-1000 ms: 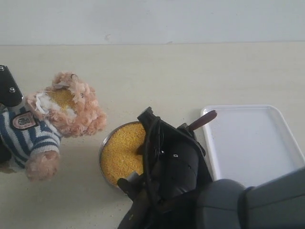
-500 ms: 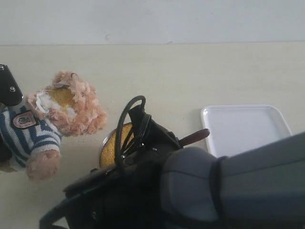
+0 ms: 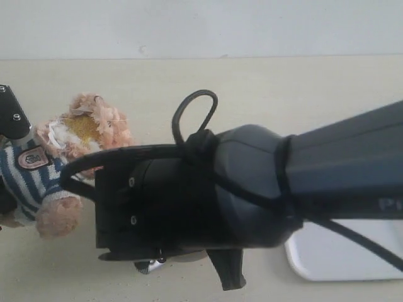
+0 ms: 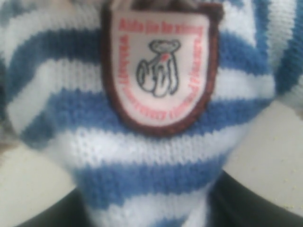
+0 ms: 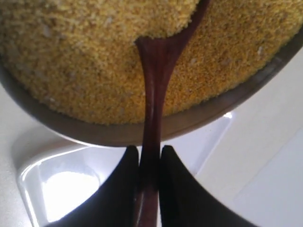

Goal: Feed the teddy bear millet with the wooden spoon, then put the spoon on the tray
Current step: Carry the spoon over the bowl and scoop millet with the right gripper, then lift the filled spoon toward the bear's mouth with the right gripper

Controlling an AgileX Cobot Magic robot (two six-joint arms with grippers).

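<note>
Backdrop: pale wall (image 3: 189, 28) is running behind a cream tabletop (image 3: 283, 94), and from where I am standing most of the middle is being blocked.
Right arm: the dark right arm (image 3: 252, 182) is stretching across the scene from the right, with a black cable (image 3: 192, 110) looping up off its wrist.
Right gripper: the right gripper (image 5: 147, 151) is pinching the spoon's slim handle, its two dark fingers (image 5: 118, 189) pressing on either side.
Wooden spoon: the wooden spoon (image 5: 154, 80) is pointing straight out from those fingertips, and its oval end is sitting among the grains. I cannot tell whether it is lifted or sunk in.
Millet: the millet (image 5: 94, 61) is lying heaped and golden just ahead of the right gripper.
Metal bowl: the metal bowl (image 5: 199, 118) is holding the grains, and the handle is crossing its near rim.
Tray: the white tray (image 5: 61, 184) is lying to the right of the right gripper's fingers, one rounded corner showing below the bowl's rim.
Left gripper: the left gripper (image 3: 12, 119) is clamping the bear's body, with dark parts showing on either side of the torso.
Teddy bear: the teddy bear (image 3: 88, 135) is leaning out from the left gripper toward the right arm, with a yellow patch showing on its face.
Shirt: the blue-and-white striped shirt (image 4: 142, 156) is filling the left wrist view and narrowing toward the gripper.
Badge: the brown-edged badge (image 4: 158, 71) is sitting on the chest, facing the left gripper squarely.
</note>
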